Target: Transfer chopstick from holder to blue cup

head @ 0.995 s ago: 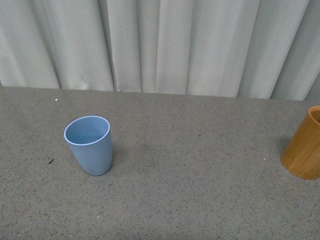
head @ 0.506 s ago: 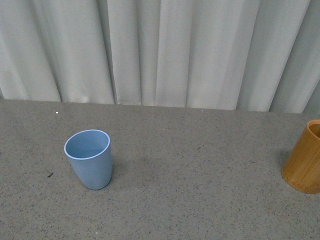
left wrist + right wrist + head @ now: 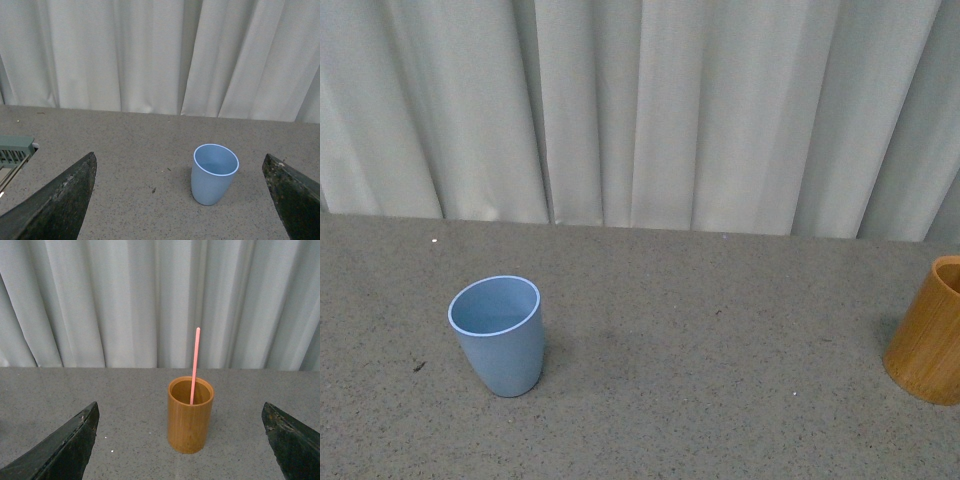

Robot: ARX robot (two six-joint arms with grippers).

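The blue cup (image 3: 499,334) stands upright and empty at the table's left; the left wrist view shows the same blue cup (image 3: 214,173) ahead of my open left gripper (image 3: 182,200), well apart from both fingers. The orange-brown holder (image 3: 930,343) is cut off by the front view's right edge. In the right wrist view the holder (image 3: 190,416) stands upright with one pink chopstick (image 3: 194,365) leaning out of it. My right gripper (image 3: 182,440) is open, short of the holder, touching nothing. Neither arm appears in the front view.
A grey speckled table (image 3: 700,400) carries both containers, with a pleated white curtain (image 3: 640,110) behind its far edge. A green slatted object (image 3: 14,151) lies on the table at the edge of the left wrist view.
The front view has tilted upward: cup, holder and the table's far edge all sit lower in the picture than a second ago. Neither container has shifted on the table.
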